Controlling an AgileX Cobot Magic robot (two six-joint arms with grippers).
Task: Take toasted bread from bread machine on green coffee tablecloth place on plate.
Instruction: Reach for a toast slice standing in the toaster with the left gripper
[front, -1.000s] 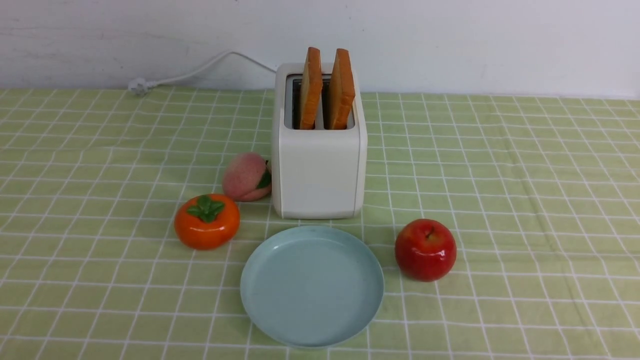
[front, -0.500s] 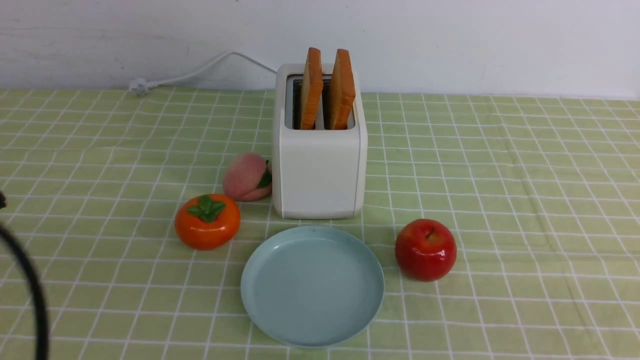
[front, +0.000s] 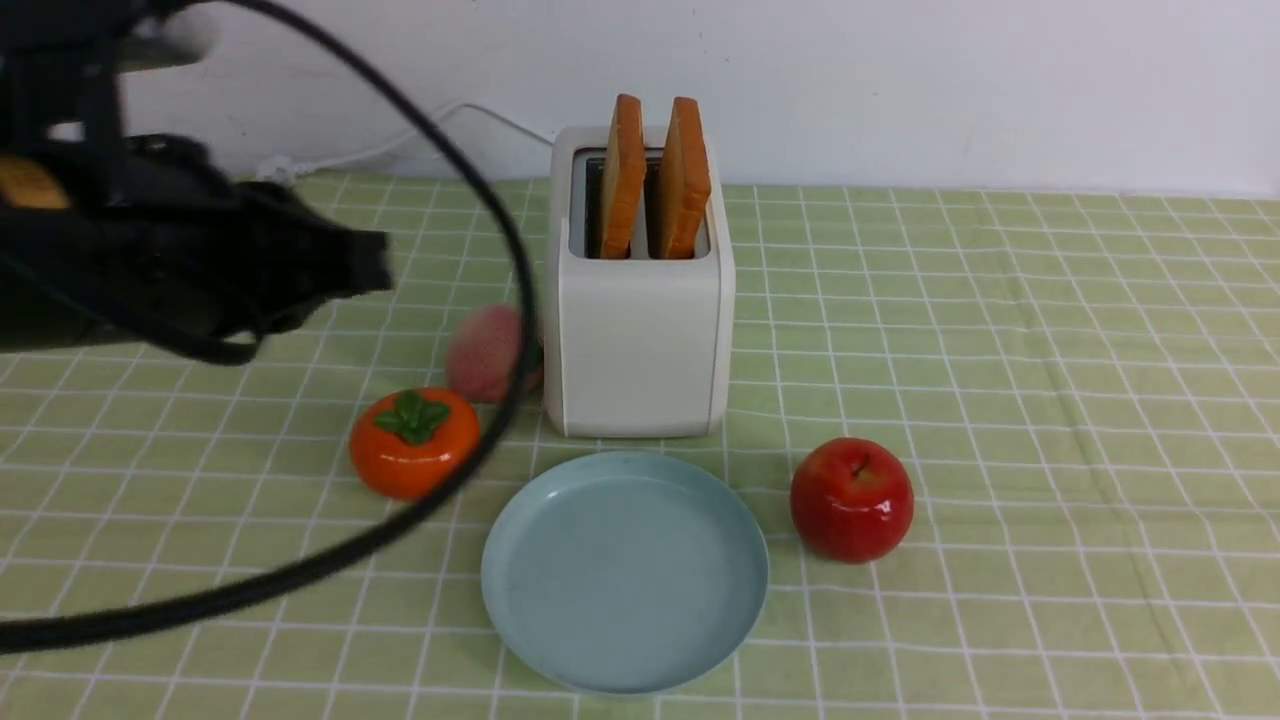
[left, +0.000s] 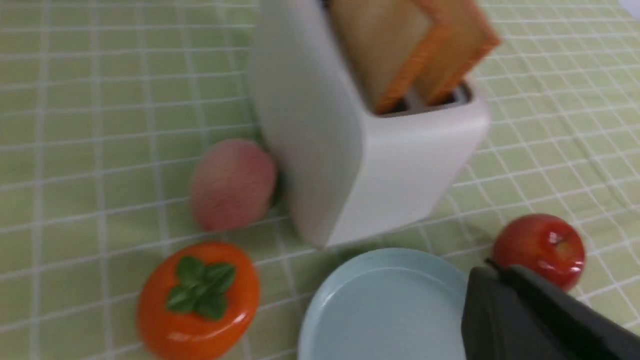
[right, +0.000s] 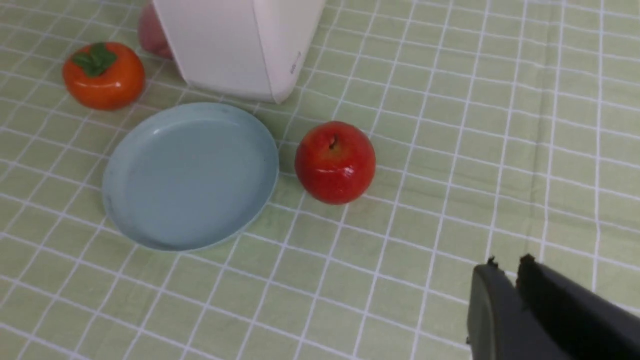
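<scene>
Toast (front: 622, 180), two slices: upright in toaster (front: 640, 345), beyond plate (front: 625, 575). Left gripper (left: 505, 272): fingers together, nearer. Right gripper (right: 510, 272): fingers slightly apart, farther; slices stood edge-on.

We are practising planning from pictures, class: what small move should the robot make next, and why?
Probably lift the black left gripper and bring it, jaws open, over the cream-white toaster: its jaws are shut, while both golden-brown toast slices stick up from the slots and the round pale blue plate is bare.
</scene>
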